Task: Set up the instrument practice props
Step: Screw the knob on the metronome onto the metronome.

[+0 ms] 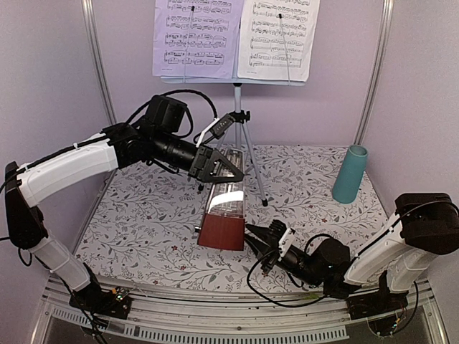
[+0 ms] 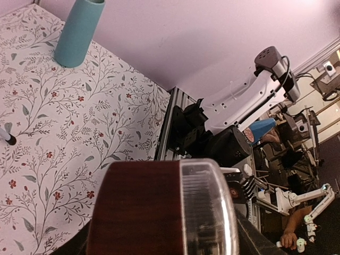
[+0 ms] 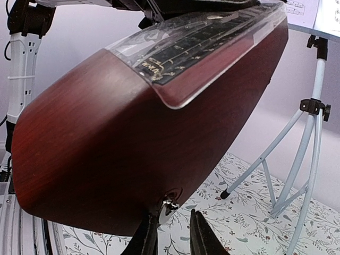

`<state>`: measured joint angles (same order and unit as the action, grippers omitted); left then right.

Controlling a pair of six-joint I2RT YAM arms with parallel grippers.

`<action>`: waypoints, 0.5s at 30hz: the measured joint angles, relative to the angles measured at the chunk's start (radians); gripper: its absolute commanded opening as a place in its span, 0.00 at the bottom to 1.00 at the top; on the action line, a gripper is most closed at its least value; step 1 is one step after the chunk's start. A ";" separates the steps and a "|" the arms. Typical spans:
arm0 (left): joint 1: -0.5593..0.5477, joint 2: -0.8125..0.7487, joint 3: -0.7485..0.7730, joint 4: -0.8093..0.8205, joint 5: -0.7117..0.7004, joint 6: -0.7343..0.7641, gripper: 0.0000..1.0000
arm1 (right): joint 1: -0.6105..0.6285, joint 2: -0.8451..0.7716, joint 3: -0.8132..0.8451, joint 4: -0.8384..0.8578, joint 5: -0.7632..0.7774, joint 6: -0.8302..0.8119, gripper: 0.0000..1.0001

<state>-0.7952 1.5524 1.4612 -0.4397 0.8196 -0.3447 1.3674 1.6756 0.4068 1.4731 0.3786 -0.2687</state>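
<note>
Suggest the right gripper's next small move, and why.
Probably ease the right gripper forward onto the small silver knob on the metronome: its fingers sit apart just short of it, while the left gripper holds the metronome tilted.

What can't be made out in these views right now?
Top view: the sheet-music pages are cut off by the upper edge; their notes are too small to read.
Left wrist view: the metronome fills the bottom, hiding the left gripper's hold on it.
Right wrist view: the right gripper is cut off by the lower edge; whether it pinches the metal knob is unclear.
</note>
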 measured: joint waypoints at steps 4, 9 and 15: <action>0.000 0.000 0.000 0.000 0.005 0.000 0.00 | 0.000 0.000 0.004 -0.008 0.000 -0.010 0.20; 0.000 0.000 0.000 0.000 0.018 0.000 0.00 | 0.000 0.000 0.016 -0.011 0.003 -0.024 0.20; 0.000 0.000 0.000 0.003 0.021 0.002 0.00 | 0.000 0.000 0.025 -0.016 0.000 -0.038 0.07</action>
<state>-0.7952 1.5524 1.4612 -0.4370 0.8410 -0.3428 1.3678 1.6760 0.4316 1.4567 0.3790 -0.3065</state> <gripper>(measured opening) 0.650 0.124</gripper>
